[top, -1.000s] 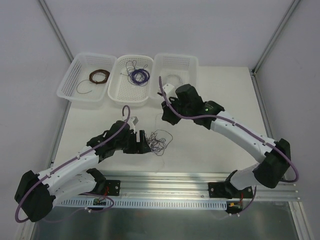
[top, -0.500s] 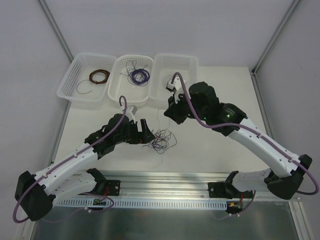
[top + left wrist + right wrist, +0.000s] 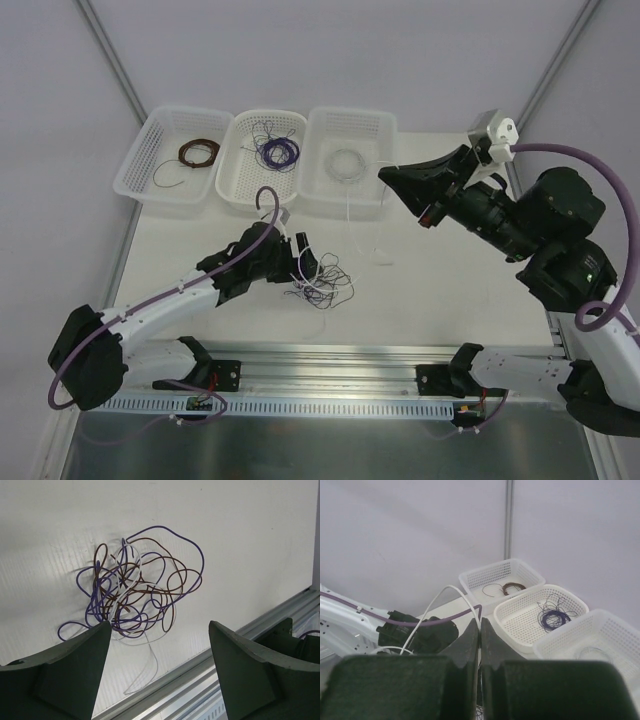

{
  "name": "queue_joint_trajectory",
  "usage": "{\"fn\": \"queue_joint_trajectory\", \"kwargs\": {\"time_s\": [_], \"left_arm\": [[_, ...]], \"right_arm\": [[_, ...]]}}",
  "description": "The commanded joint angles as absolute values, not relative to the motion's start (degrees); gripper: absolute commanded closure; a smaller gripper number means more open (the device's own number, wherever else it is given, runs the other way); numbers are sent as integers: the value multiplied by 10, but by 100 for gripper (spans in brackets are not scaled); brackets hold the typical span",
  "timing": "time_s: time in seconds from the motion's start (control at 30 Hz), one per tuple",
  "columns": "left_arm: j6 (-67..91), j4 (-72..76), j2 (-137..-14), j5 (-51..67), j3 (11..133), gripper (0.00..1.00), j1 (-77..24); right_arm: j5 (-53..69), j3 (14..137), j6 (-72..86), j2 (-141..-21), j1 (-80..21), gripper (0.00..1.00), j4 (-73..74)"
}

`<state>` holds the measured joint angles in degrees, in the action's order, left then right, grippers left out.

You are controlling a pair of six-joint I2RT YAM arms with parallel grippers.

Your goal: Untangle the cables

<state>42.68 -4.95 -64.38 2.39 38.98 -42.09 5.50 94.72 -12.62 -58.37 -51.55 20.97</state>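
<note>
Left claw (image 3: 160, 630) wide over tangle (image 3: 135, 595). Right claw (image 3: 385, 172), high at right, pinched shut on white strand (image 3: 440, 597). Risk: strand snags in loops, knot tightens, whole tangle drags.

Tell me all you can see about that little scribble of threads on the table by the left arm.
The cables form a loose knot of hair-thin wires, purple, brown and white, looping irregularly over one another. The knot lies on the white table, casting a faint shadow. The left gripper hangs open at one edge; whether a finger touches it is unclear. One pale strand seems to rise away into the shut right gripper.
</note>
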Motion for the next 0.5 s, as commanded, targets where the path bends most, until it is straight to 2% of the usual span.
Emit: {"fn": "queue_joint_trajectory", "kwargs": {"time_s": [0.0,0.1,0.2,0.4,0.47], "left_arm": [[433,-23,-671,18,417,21,-432],[442,-22,-674,4,403,21,-434],[441,-30,-657,-33,390,20,-433],[410,-121,-643,-39,425,15,-378],[398,-148,-636,-6,432,10,-330]], "right_arm": [[-26,941,-142,-598,-519,99,209],[-102,914,-165,-586,-516,99,228],[-127,894,-162,-592,-497,99,253],[-86,879,-127,-620,-430,99,272],[-81,882,-130,-637,-413,99,264]]}}
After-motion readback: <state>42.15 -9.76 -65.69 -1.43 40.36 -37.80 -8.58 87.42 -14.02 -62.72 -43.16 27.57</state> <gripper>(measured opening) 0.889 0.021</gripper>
